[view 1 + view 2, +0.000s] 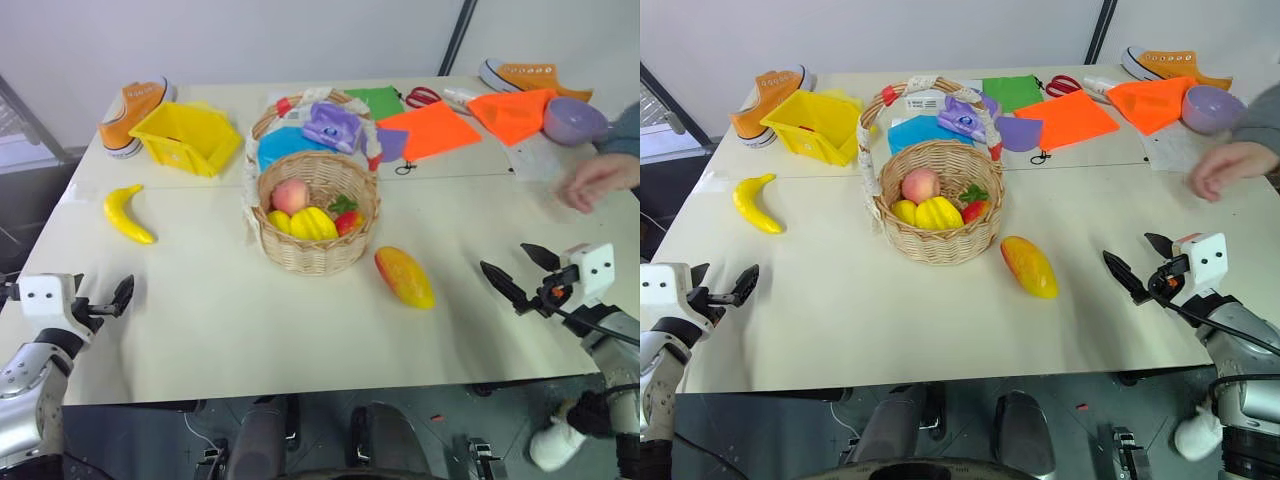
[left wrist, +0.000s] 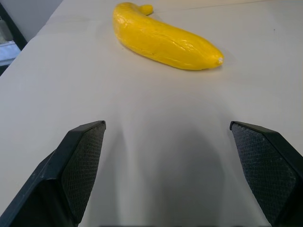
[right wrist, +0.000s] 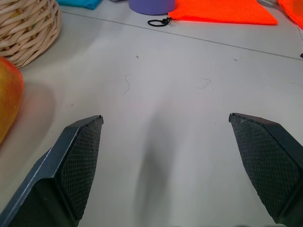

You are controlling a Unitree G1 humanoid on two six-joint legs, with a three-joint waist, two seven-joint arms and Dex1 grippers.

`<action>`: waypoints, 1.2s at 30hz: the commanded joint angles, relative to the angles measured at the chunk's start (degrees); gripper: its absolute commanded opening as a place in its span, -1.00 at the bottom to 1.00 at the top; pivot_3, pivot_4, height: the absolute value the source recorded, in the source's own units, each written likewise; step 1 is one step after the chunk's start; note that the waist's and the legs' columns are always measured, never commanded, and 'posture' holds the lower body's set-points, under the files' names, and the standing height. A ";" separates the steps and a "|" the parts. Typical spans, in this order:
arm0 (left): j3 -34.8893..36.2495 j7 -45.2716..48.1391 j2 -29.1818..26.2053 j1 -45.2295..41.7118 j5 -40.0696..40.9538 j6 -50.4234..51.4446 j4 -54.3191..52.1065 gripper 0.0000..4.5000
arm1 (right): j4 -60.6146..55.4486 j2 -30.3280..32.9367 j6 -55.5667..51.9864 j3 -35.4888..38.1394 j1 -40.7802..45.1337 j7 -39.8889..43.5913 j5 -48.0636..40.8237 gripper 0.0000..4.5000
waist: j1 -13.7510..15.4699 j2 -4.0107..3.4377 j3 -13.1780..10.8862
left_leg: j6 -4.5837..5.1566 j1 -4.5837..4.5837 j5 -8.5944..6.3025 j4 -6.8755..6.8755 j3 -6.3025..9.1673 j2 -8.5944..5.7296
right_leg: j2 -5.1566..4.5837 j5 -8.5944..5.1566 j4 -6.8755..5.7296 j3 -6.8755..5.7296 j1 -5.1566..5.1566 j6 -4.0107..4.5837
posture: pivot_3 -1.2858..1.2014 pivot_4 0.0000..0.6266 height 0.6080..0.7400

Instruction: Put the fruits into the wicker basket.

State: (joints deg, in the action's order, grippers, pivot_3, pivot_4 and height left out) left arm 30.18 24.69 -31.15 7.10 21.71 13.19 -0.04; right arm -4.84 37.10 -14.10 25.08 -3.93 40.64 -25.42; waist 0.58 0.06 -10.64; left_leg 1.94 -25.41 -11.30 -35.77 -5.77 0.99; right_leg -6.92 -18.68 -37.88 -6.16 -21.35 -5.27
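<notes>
My left gripper hangs over the near left part of the table, with its two fingers spread wide and nothing between them. In the left wrist view the banana lies flat on the table ahead of these fingers, apart from them. Seen from my head, the banana is on the left side of the table, well apart from the wicker basket, and near the yellow plastic bin that stands farther back. My right gripper is over the near right part of the table, also released and wide, holding nothing. The mango lies on the table just beside the basket, on its right and a little nearer to me; it is between the basket and my right gripper but not touching either. In the right wrist view I see an edge of the mango and a part of the basket wall at one side. The basket stands in the middle of the table and it already holds a peach, some yellow fruits and a small red one. A person's hand is over the far right side of the table.
</notes>
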 commanded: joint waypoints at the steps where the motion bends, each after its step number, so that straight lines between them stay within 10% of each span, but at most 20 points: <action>1: 0.84 -0.52 -0.03 0.23 -0.17 -0.47 -0.89 1.00 | -1.54 0.04 1.22 0.40 0.91 -0.32 -0.04 0.98 | 0.00 0.00 0.00 | 0.00 0.00 0.00 0.00 0.00 0.00 | 0.00 0.00 0.00 0.00 0.00 0.00 | 0.03 -0.52 0.84; 20: 0.48 -3.09 -1.25 -3.44 -0.01 2.90 -2.59 1.00 | -4.74 1.12 0.51 -0.75 2.84 0.72 -0.42 0.98 | 0.03 0.00 0.00 | 0.00 0.00 0.00 0.00 -0.01 0.00 | 0.00 0.00 0.00 0.00 0.00 0.00 | 0.03 -0.52 0.84; 36: -7.98 -22.04 -1.70 -31.99 -8.25 26.00 4.12 1.00 | -33.32 9.15 -17.11 -7.60 7.14 6.26 -17.61 0.98 | 0.04 0.37 -0.12 | 0.07 -0.05 0.05 -0.09 -0.02 -0.01 | 0.07 0.04 -0.14 -0.06 0.24 -0.07 | 0.03 -0.52 0.84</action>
State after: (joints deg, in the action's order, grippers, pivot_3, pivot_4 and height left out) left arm 22.53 5.16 -33.03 -23.07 14.89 37.84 3.12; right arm -33.58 45.73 -30.38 18.30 1.03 46.79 -39.62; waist 0.62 0.43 -10.75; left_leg 2.00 -25.46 -11.25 -35.90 -5.79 0.98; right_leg -6.83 -18.64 -38.04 -6.22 -21.12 -5.34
